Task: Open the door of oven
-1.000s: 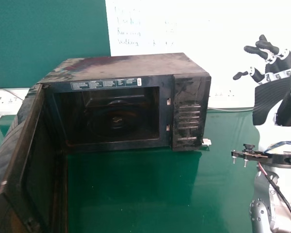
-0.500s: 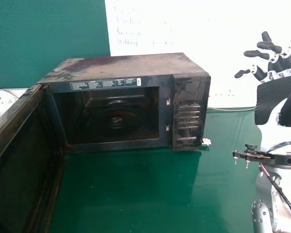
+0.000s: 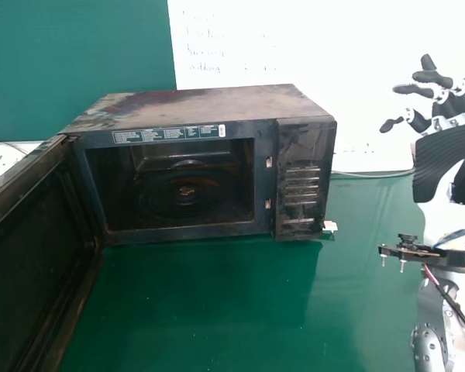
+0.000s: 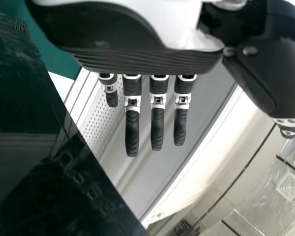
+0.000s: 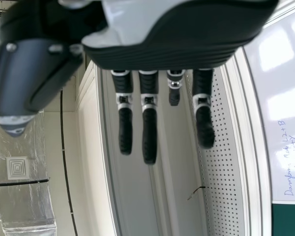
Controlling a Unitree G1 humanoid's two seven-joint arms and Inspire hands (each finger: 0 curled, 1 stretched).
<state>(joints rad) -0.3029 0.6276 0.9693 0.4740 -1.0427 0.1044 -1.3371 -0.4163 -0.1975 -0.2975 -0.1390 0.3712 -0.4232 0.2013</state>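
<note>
- The microwave oven (image 3: pixel 198 107) stands on the bench (image 3: pixel 217 310).
- Its door (image 3: pixel 32 267) stands wide open, left of the oven.
- Right hand (image 3: pixel 442 159), right of the oven: fingers apart.
- Left hand (image 4: pixel 137 60): fingers straight, apart.

Prob. robotics lab, whiteboard (image 5: pixel 291 118) w/ handwritten notes, wall sockets (image 3: pixel 1 159), robot arm (image 3: pixel 428 346) w/ exposed cables
</note>
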